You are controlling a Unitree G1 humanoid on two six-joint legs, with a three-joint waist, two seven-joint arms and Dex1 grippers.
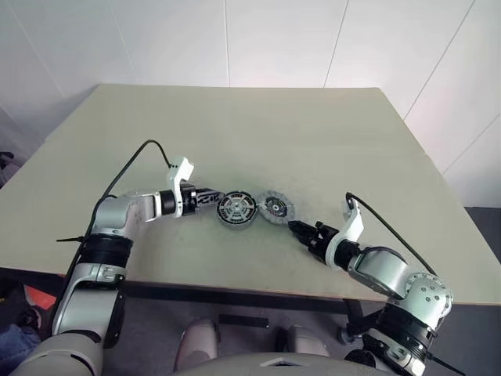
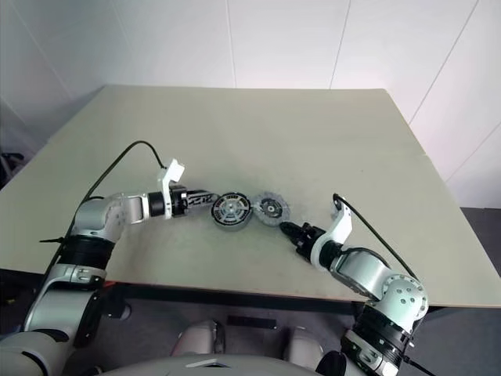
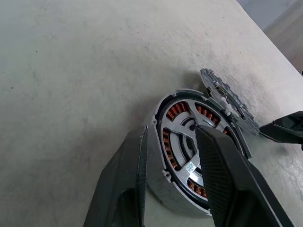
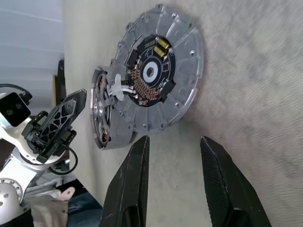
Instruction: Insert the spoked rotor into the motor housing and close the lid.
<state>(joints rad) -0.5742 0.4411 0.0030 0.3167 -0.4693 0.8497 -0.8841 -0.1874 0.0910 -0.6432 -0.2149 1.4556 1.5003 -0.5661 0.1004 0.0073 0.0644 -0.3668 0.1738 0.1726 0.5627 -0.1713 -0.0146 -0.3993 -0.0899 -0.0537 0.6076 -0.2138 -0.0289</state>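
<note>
1. The worktop (image 1: 258,133) is a pale greenish-beige slab set before white wall panels; the motor housing lies near its front edge and serves as the landmark here.
2. The motor housing (image 1: 236,208) rests flat on the worktop, a silvery ring with coppery windings showing around a pale spoked centre; whether the spoked rotor already sits inside it I cannot tell.
3. The lid (image 1: 275,207), a grey slotted disc with a dark centre, lies just to the right of the housing, its edge overlapping or leaning on the housing's rim.
4. The left tool (image 1: 210,198) sits directly left of the housing, its two black fingers (image 3: 137,189) parted and straddling the housing's near rim without visibly pinching it.
5. The right tool (image 1: 296,229) hangs to the right of and nearer than the housing, just short of the lid, pointing at it; its fingers (image 4: 132,184) stand apart with nothing between them.
</note>
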